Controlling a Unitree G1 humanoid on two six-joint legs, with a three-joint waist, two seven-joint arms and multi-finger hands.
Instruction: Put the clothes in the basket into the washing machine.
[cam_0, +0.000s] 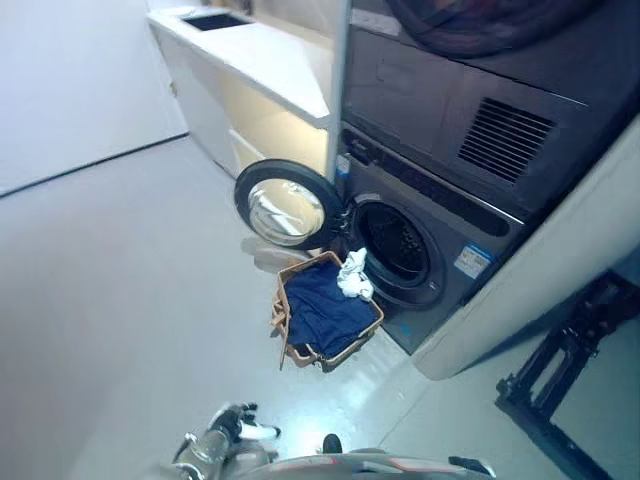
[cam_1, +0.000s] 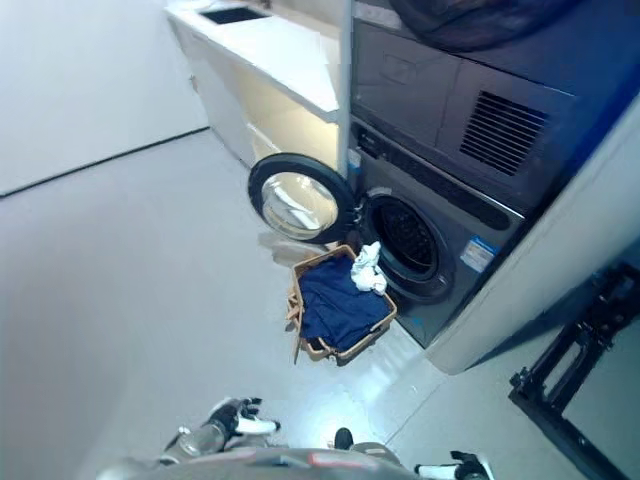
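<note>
Grey floor (cam_0: 120, 300); basket (cam_0: 325, 355) of clothes (cam_0: 322, 308) well beyond left hand (cam_0: 235, 428).

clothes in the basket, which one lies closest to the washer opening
The white garment, bunched at the basket's rim right beside the washing machine's drum opening. The dark blue garment fills the rest, farther out.

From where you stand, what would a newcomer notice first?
First the washing machine against the right wall, its round door swung open to the left. Just before its opening sits a brown basket on the floor, holding dark blue clothes and a white piece.
</note>
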